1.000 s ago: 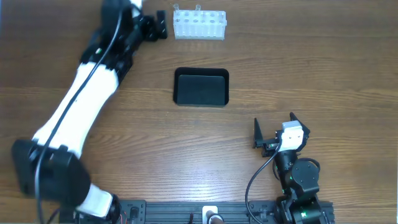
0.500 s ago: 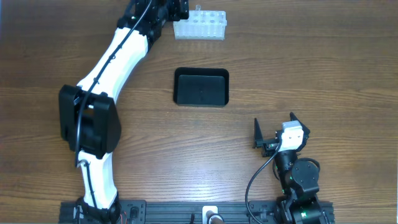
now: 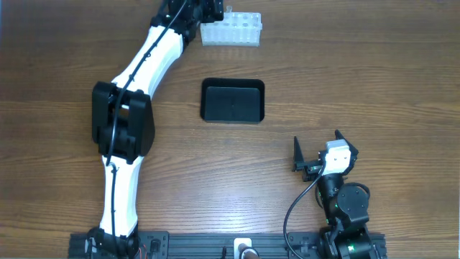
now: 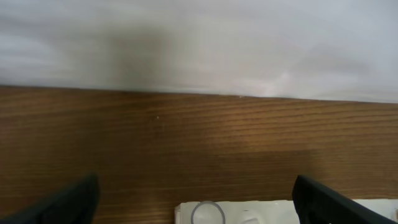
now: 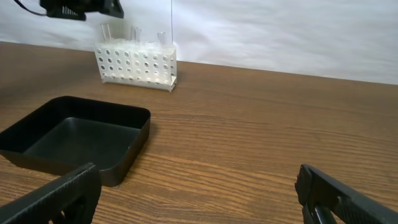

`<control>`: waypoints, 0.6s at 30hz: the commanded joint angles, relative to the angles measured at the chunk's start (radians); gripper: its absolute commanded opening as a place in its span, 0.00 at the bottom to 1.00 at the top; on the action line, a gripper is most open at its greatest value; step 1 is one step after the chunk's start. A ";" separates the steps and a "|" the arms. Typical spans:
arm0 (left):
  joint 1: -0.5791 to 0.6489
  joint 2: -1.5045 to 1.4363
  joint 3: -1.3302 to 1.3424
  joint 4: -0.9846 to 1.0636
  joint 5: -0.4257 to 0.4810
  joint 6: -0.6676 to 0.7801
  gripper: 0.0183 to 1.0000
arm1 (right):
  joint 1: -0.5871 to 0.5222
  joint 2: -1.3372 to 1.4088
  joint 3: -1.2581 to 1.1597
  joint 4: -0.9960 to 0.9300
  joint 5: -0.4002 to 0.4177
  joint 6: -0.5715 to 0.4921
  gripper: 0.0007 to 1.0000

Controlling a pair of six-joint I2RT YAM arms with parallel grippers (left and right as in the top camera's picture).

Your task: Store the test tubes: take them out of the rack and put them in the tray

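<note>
A white test tube rack (image 3: 231, 30) stands at the table's far edge, with clear tubes (image 5: 134, 32) sticking up from it. In front of it lies the black tray (image 3: 233, 101) with nothing inside. My left gripper (image 3: 208, 8) hangs over the rack's left end, open. In the left wrist view its fingers (image 4: 68, 202) straddle the rack top (image 4: 261, 211), where a tube mouth (image 4: 206, 213) shows between them. In the right wrist view the left gripper (image 5: 81, 7) hovers above the rack (image 5: 137, 62). My right gripper (image 3: 316, 144) rests open near the front right, holding nothing.
The bare wooden table (image 3: 374, 86) spreads around the tray and rack. A white wall (image 4: 199, 43) rises just behind the table's far edge. The left arm (image 3: 144, 72) stretches diagonally across the left half.
The left arm has swung right and stretched out, bringing its gripper from beside the rack to over its left end. The right arm has not moved.
</note>
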 commanded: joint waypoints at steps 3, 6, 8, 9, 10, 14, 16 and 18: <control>-0.005 0.050 0.031 0.009 -0.011 -0.023 0.90 | 0.005 -0.007 -0.010 0.003 -0.006 -0.005 0.99; -0.007 0.053 0.031 0.010 -0.012 -0.023 0.85 | 0.005 -0.007 -0.010 0.003 -0.006 -0.005 0.99; -0.009 0.053 0.034 0.019 -0.012 -0.022 0.81 | 0.005 -0.007 -0.010 0.003 -0.006 -0.005 0.99; -0.010 0.053 0.034 0.024 -0.012 -0.022 0.78 | 0.005 -0.007 -0.010 0.003 -0.006 -0.005 0.99; -0.010 0.053 0.034 0.026 -0.011 -0.022 0.76 | 0.005 -0.007 -0.010 0.003 -0.006 -0.005 0.99; -0.011 0.053 0.034 0.027 -0.012 -0.022 0.64 | 0.005 -0.007 -0.010 0.003 -0.006 -0.005 0.99; -0.011 0.053 0.034 0.029 -0.012 -0.022 0.58 | 0.005 -0.007 -0.010 0.003 -0.006 -0.005 0.99; -0.012 0.053 0.034 0.034 -0.011 -0.022 0.55 | 0.005 -0.007 -0.010 0.003 -0.006 -0.005 0.99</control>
